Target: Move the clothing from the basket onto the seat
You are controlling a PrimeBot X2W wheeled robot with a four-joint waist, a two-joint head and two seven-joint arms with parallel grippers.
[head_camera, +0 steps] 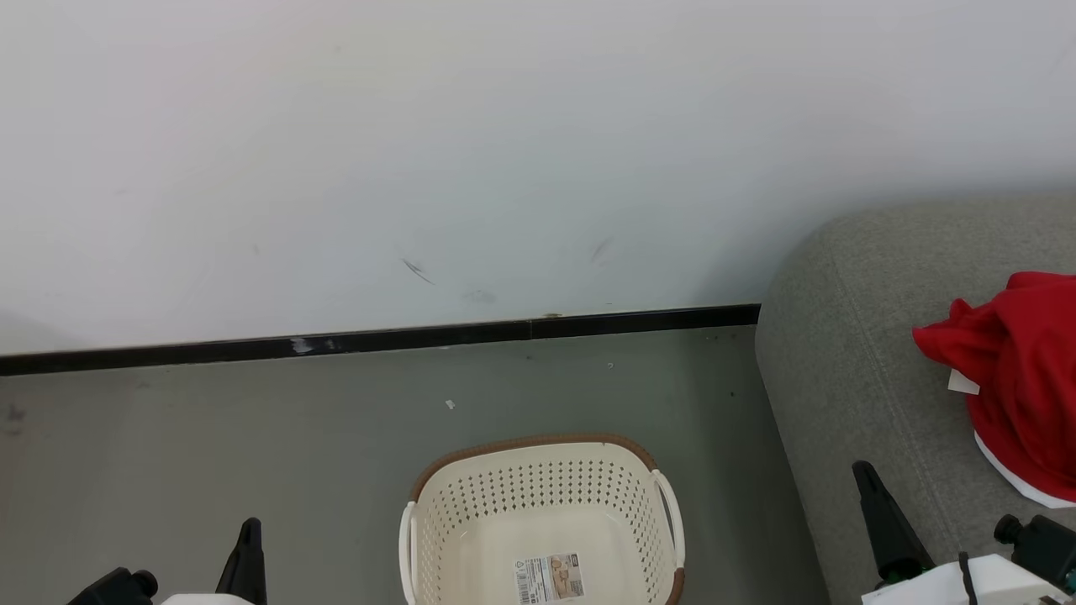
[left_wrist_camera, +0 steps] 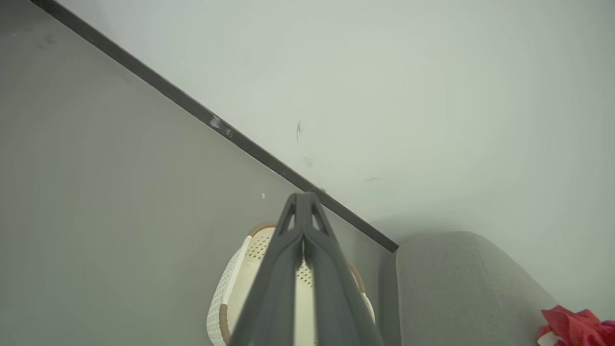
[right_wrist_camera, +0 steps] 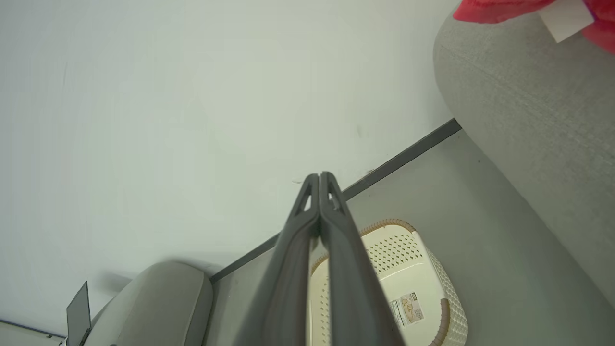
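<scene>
Red fabric clothing (head_camera: 1021, 378) lies heaped on the grey upholstered sofa seat (head_camera: 849, 378), leaving the cream perforated plastic basket (head_camera: 538, 487) bare, so left gripper (left_wrist_camera: 303, 197) and right gripper (right_wrist_camera: 319, 177) hang pinched together on nothing, apparently finished.

**Both our grippers sit low, fingers pressed together**

From the head camera we see our left gripper (head_camera: 250, 531) at the lower left, a dark tapered point aimed straight up the frame. Our right gripper (head_camera: 864, 477) is at the lower right, leaning a little to the left. It stands higher in the frame than the left one. Behind the right gripper sits its pale wrist casing (head_camera: 950, 588) with a black knob (head_camera: 1038, 542) beside it. A second black knob (head_camera: 118, 584) shows by the left wrist. In each wrist view, that gripper's two long dark fingers run up from the bottom edge and touch only near the tips.
</scene>
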